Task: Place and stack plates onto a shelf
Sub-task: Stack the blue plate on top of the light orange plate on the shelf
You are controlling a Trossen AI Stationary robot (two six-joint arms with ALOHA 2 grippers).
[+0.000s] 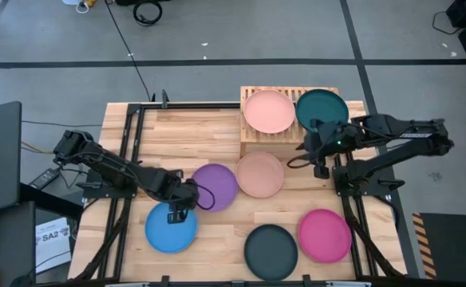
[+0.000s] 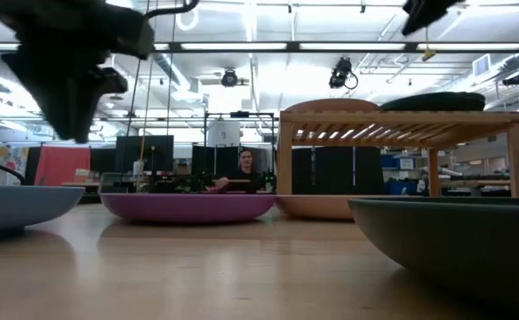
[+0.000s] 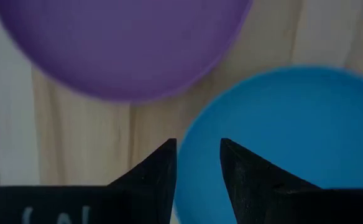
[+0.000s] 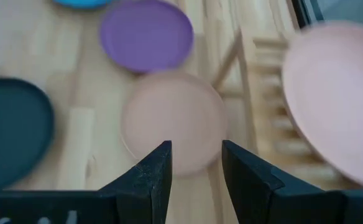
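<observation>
The shelf (image 1: 289, 119) stands at the far side of the table (image 1: 217, 131), right of the middle, and two plates already lie side by side on its slatted top: a peach plate (image 1: 268, 111) on the left half and a dark teal plate (image 1: 323, 108) on the right half. On the tabletop in front of it a second peach plate (image 1: 260, 174) sits just before the shelf's front edge, with a purple plate (image 1: 215, 186) right beside it to the left; the high view does not settle whether their rims touch. Nearer the front edge lie a blue plate (image 1: 171, 226) at the left, a black plate (image 1: 270, 249) in the middle and a magenta plate (image 1: 325, 235) to the right, the last two close together. The left gripper (image 1: 178, 210) hangs over the far rim of the blue plate, close to the purple one; in its wrist view the two dark fingers (image 3: 160, 174) stand a small gap apart with the blue rim showing between them, holding nothing. The right gripper (image 1: 321, 163) is just off the shelf's front right corner, beside the teal plate, and its fingers (image 4: 153, 174) are likewise parted and empty, pointed toward the peach plate on the table (image 4: 172, 121)
</observation>
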